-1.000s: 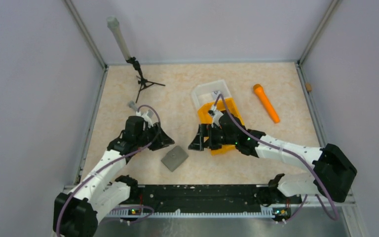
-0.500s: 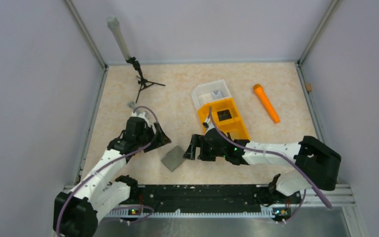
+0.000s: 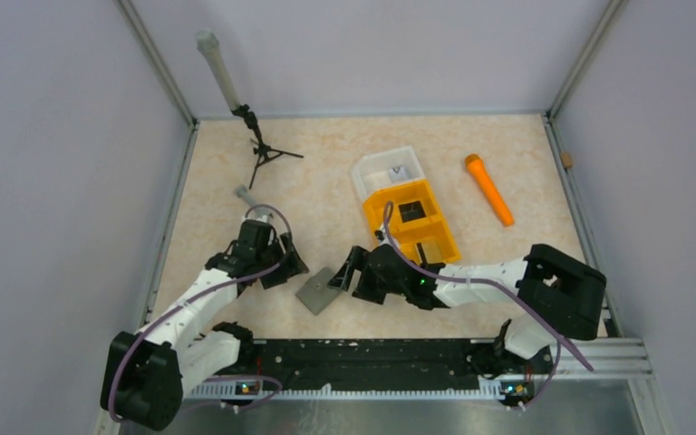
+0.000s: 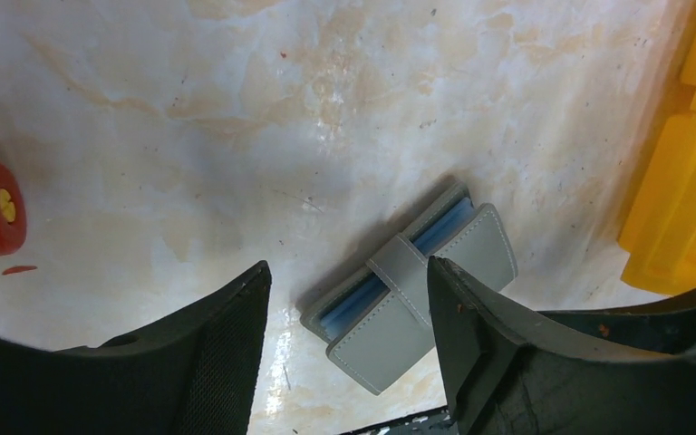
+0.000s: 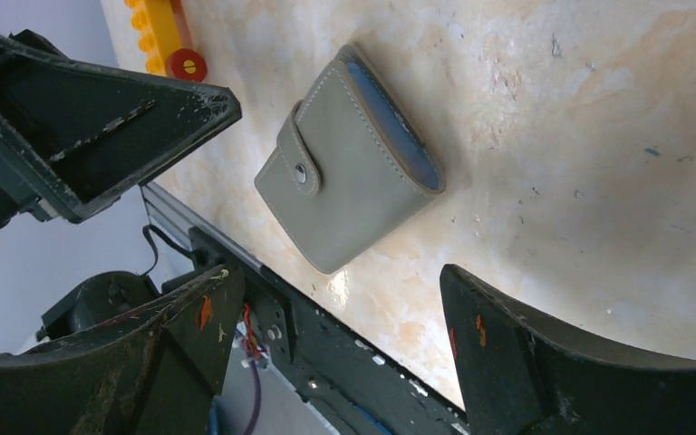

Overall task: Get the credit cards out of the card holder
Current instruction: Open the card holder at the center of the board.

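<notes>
The grey card holder lies folded shut on the table, its snap strap fastened. Light blue edges of the credit cards show inside its open side, also seen in the right wrist view as a blue strip of cards. My left gripper hangs open just left of the holder, which sits between and beyond its fingertips. My right gripper is open just right of the holder, low over the table. Neither touches the holder.
An orange two-compartment bin holding a small dark flat piece stands behind my right arm, against a clear tray. An orange torch lies at back right, a small tripod at back left. The black base rail runs close below the holder.
My right gripper has come away from the orange bin, moving left and nearer to the holder. My left gripper has opened and dropped closer to the holder.
</notes>
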